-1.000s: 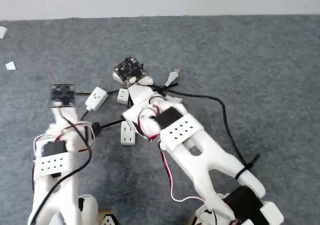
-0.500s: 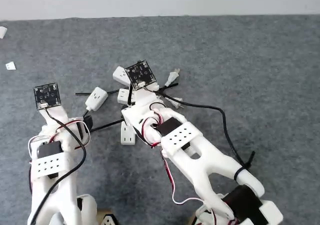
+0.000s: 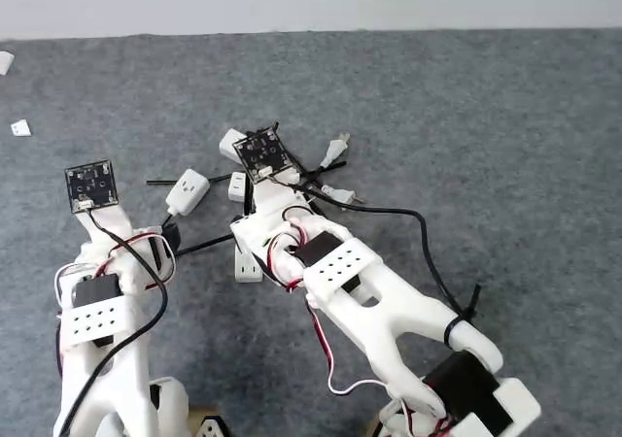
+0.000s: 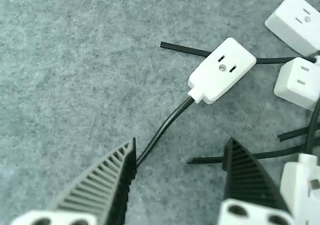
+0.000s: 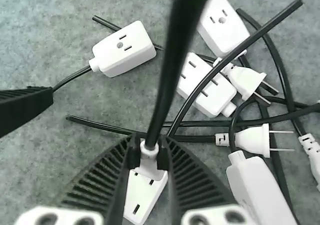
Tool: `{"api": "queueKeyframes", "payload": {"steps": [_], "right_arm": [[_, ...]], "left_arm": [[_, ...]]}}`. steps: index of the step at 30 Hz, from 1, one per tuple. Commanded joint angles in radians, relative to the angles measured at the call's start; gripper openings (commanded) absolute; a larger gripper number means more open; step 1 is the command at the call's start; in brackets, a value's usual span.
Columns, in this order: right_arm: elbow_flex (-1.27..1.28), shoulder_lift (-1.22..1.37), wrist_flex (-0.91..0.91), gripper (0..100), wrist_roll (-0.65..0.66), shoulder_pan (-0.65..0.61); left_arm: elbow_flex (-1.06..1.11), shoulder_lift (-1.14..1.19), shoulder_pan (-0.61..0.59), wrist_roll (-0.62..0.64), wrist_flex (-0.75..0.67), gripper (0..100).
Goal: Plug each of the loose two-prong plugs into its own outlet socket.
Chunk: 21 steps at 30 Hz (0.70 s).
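Right tool (image 5: 148, 146) pinches a white plug at its black-cord end. Left tool (image 4: 182, 150) gapes empty, with a corded socket (image 4: 221, 70) at its 1 o'clock on the grey surface (image 4: 75, 60).

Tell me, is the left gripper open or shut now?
Open. In the left wrist view the left gripper has its two fingers wide apart, and a black cord lies on the carpet between them.

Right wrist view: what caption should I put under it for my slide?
Right end effector clamped on the cord end of a white plug, a loose two-prong plug lying nearby.
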Motion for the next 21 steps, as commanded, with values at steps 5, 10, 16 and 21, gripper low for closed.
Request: {"api": "queueKeyframes", "payload": {"steps": [5, 10, 16, 21], "right_arm": [[-0.005, -0.004, 0.027, 0.9, -0.014, -0.012], [-0.003, -0.001, 0.054, 0.9, -0.038, -0.007], [-0.003, 0.004, 0.058, 0.9, -0.04, -0.012], [0.003, 0.007, 0.061, 0.9, -0.034, -0.012]], "left_arm": [[-0.05, -0.014, -0.002, 0.011, -0.029, 26], [-0.05, -0.014, -0.002, -0.003, -0.028, 26], [-0.048, -0.014, -0.002, -0.034, -0.026, 26], [-0.048, -0.014, -0.002, -0.034, -0.026, 26]]}}
